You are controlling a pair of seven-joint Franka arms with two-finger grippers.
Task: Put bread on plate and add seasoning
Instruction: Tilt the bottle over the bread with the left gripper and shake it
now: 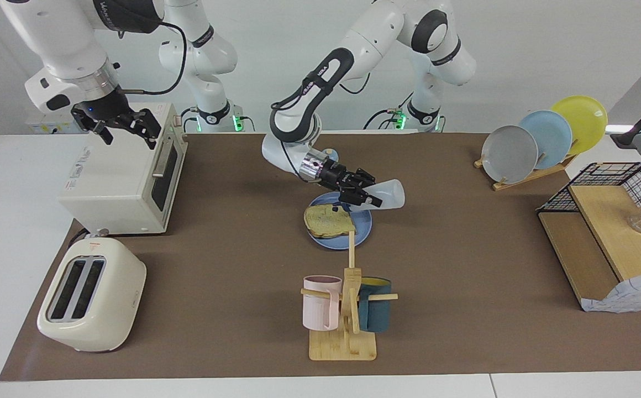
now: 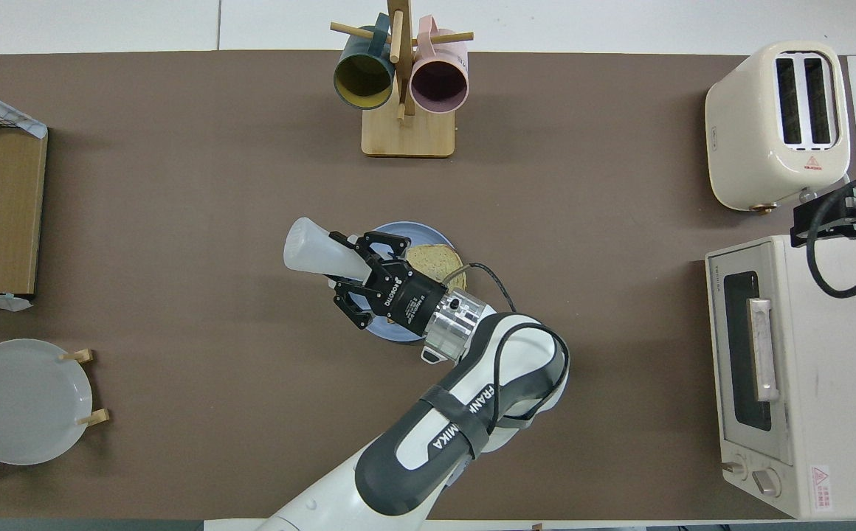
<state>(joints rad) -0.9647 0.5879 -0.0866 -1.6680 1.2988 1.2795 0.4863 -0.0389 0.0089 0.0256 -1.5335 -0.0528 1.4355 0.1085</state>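
Oven (image 1: 124, 176) sits at the right arm's end, the right gripper (image 1: 127, 128) waiting above it with fingers spread wide. Mid-table, the left gripper (image 1: 362, 194) clamps the bottle (image 1: 388, 194), tipped over, cap end toward the bread (image 1: 329, 220) on the plate (image 1: 360, 231). Farther out stand the mug rack (image 1: 348, 309) and toaster (image 1: 92, 294).

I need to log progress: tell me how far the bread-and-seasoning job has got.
Done: the bread lies on the blue plate.
In hand: the left gripper has its jaws shut on the seasoning bottle, tipped on its side over the plate with the cap end toward the bread. No seasoning shows on the bread.
Left: finish seasoning.
The right gripper waits over the toaster oven.
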